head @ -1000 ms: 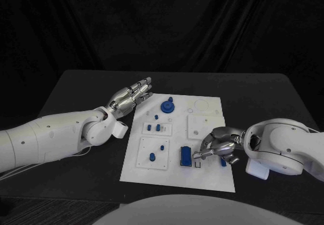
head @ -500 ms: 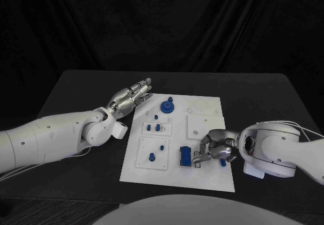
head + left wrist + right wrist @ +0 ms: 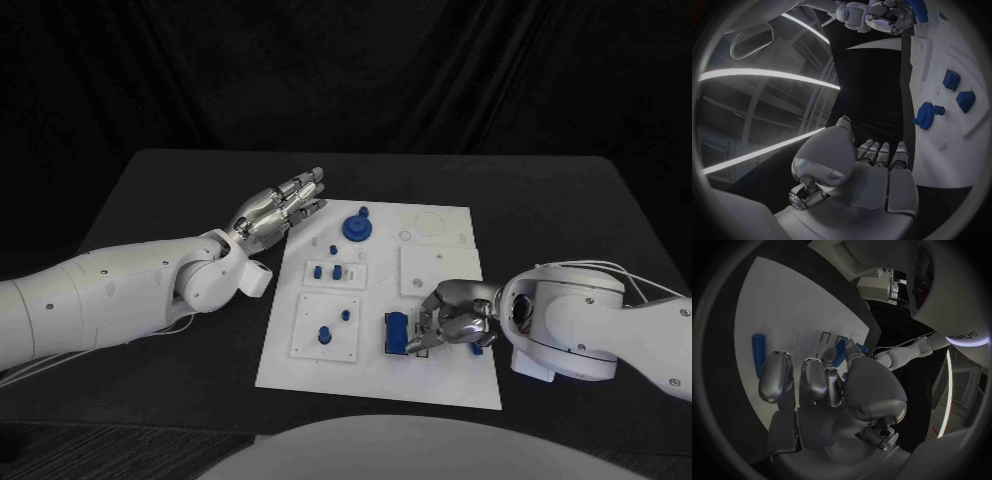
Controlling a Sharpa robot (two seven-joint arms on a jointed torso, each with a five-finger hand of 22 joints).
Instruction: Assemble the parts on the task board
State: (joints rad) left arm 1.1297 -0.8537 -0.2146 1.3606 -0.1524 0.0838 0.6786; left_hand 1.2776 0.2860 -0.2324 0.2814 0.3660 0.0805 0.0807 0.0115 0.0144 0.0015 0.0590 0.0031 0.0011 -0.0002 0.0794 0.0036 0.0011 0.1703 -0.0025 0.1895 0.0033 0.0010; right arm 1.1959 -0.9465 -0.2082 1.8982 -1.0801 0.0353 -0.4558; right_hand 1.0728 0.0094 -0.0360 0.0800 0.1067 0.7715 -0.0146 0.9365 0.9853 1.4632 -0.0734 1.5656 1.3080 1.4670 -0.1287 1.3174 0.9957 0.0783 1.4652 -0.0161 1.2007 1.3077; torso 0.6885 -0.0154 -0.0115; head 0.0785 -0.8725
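We see the right hand (image 3: pixel 459 322) low over the near right part of the task board (image 3: pixel 433 380), its fingers curled down beside the upright blue block (image 3: pixel 394 334). Its thumb tip is close to that block in the right wrist view, but we cannot tell whether they touch. A longer blue bar (image 3: pixel 758 354) lies flat on the board just beyond the fingers.

Our left hand (image 3: pixel 278 208) is raised off the bench (image 3: pixel 159 190) by the board's far left corner, fingers straight and slightly apart, holding nothing. Near it on the board stands a blue gear with a knob (image 3: pixel 358 228). Between that and the block sit two small blue pegs (image 3: pixel 335 271) in one white inset and two more blue pieces (image 3: pixel 332 331) in the inset nearer us.
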